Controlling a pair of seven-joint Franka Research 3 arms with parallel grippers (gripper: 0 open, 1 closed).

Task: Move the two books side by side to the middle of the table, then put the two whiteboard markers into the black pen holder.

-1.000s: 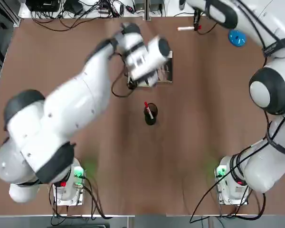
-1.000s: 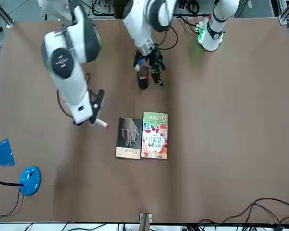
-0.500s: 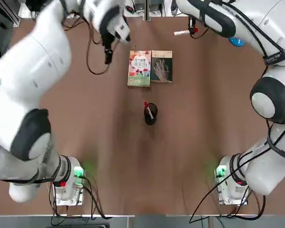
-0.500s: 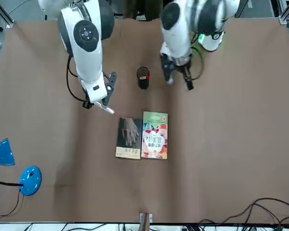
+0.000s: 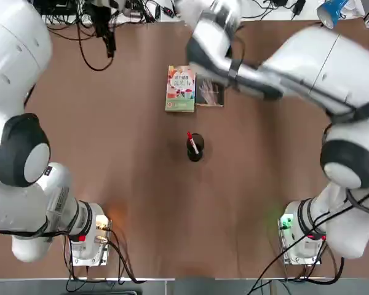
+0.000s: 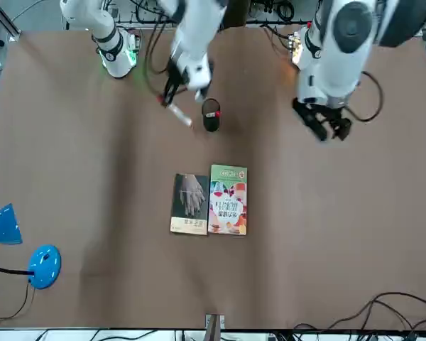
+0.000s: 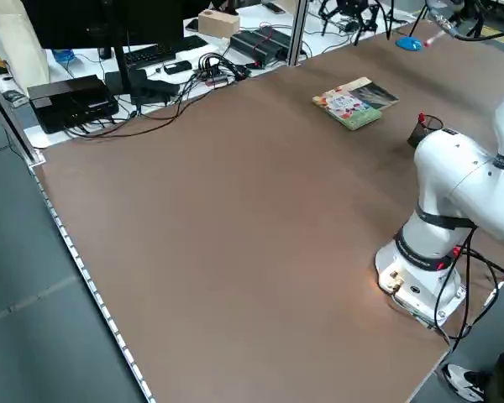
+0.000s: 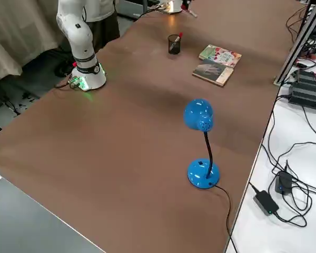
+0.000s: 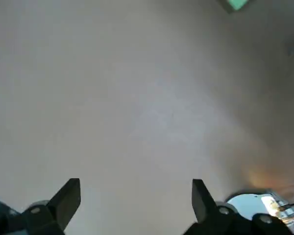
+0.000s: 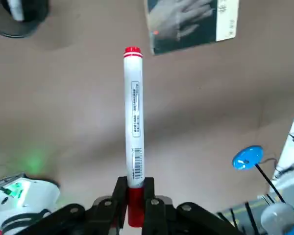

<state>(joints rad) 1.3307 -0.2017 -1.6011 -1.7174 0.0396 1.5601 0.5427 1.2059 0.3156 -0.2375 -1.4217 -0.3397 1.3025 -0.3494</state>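
Brown bench [image 6: 92,213]: two books [image 6: 209,199] lie side by side mid-bench, one marker [image 5: 192,142] stands in the black pen holder [image 6: 211,117]; right gripper [image 6: 172,99] clamps the second marker [image 10: 134,117] at the holder's 9 o'clock (front view) — drop pending; left gripper [image 6: 329,128] open, empty.

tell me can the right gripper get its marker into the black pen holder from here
Probably yes: the right gripper, shut on the marker, is much higher than the black pen holder, which holds only one marker, and the left gripper is off aside.
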